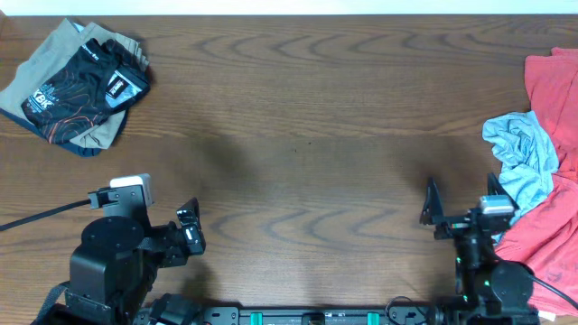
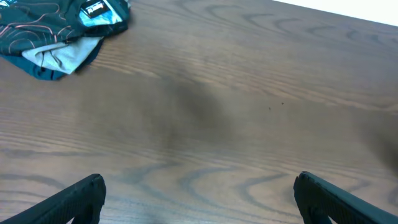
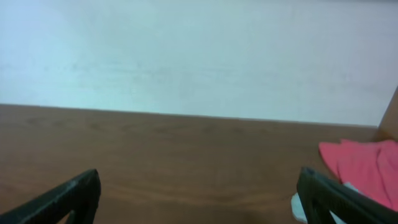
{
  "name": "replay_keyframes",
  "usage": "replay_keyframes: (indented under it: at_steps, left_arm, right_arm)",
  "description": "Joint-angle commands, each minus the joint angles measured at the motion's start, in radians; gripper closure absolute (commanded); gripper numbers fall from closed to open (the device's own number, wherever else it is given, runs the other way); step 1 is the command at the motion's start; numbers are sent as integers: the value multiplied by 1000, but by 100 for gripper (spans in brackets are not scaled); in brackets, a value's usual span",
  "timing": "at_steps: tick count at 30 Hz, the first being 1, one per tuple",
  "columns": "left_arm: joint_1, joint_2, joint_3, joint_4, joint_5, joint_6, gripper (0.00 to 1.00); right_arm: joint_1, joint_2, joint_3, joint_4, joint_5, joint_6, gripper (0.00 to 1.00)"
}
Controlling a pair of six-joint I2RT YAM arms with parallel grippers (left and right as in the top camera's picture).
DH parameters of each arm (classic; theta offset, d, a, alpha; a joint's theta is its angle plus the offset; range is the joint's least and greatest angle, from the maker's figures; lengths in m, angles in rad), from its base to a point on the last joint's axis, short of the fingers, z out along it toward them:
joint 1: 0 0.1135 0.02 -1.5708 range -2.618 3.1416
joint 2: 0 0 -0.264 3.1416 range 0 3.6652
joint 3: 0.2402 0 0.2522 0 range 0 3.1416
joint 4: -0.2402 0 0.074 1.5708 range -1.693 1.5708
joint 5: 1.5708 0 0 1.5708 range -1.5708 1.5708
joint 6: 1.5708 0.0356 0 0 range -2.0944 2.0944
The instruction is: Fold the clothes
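Observation:
A black jersey (image 1: 86, 86) with white lettering and orange contour lines lies bunched on a tan garment at the table's far left; it also shows in the left wrist view (image 2: 56, 25). A red garment (image 1: 555, 181) lies heaped at the right edge with a pale blue-grey garment (image 1: 524, 149) on it; the red one also shows in the right wrist view (image 3: 364, 165). My left gripper (image 1: 190, 230) (image 2: 199, 196) is open and empty near the front left. My right gripper (image 1: 432, 208) (image 3: 199, 193) is open and empty, just left of the red heap.
The brown wooden table (image 1: 307, 117) stretches between the two piles. A black cable (image 1: 41, 217) runs off the left arm to the left edge. A pale wall (image 3: 199, 56) stands behind the table's far edge.

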Motion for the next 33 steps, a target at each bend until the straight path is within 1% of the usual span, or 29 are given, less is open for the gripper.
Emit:
replay_keyframes:
  at_steps: [1,4,33]
  left_arm:
    - [-5,0,0,0,-17,-9,2]
    - [-5,0,0,0,-17,-9,2]
    - [-5,0,0,0,-17,-9,2]
  right_arm:
    - [5,-8,-84,47,9,-67,1]
    - [5,-8,-154,45,-7,-59,1]
    - [4,-3,-149,45,-10,-60,1]
